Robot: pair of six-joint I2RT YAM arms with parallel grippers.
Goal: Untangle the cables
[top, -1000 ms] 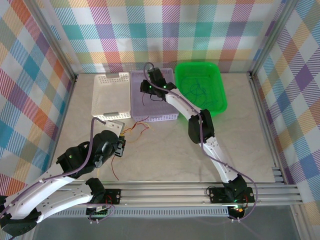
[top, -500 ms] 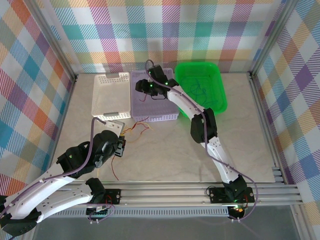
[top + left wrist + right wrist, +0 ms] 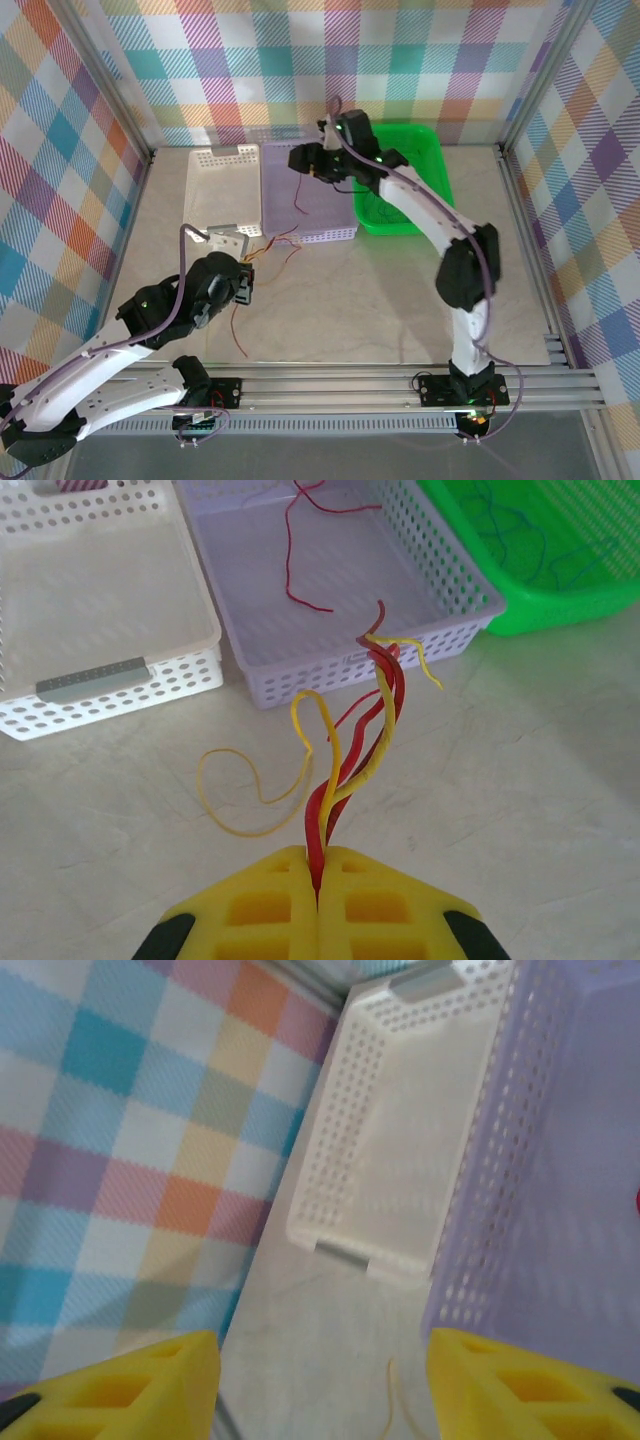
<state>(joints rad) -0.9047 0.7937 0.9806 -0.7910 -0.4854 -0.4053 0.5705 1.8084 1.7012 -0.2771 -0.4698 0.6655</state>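
My left gripper [image 3: 318, 868] is clamped on the red and yellow cables [image 3: 345, 750]. It anchors the tangle in front of the white basket [image 3: 120, 685] so strands can be drawn off. One red cable [image 3: 289, 575] lies sorted in the lilac basket [image 3: 350, 670]. Above it my right gripper [image 3: 320, 1370] hangs with jaws apart, empty. Blue strands [image 3: 535, 552] sit in the green basket [image 3: 560, 610].

Three baskets stand in a row at the far end of a pale marbled table [image 3: 360, 300]: a white basket [image 3: 222, 190] on the left, a lilac basket [image 3: 320, 237] just beside it, and a green basket [image 3: 443, 190] on the right. The white one's near wall carries a grey strip [image 3: 92, 678], perhaps a label. Checked walls [image 3: 200, 70] surround the table.
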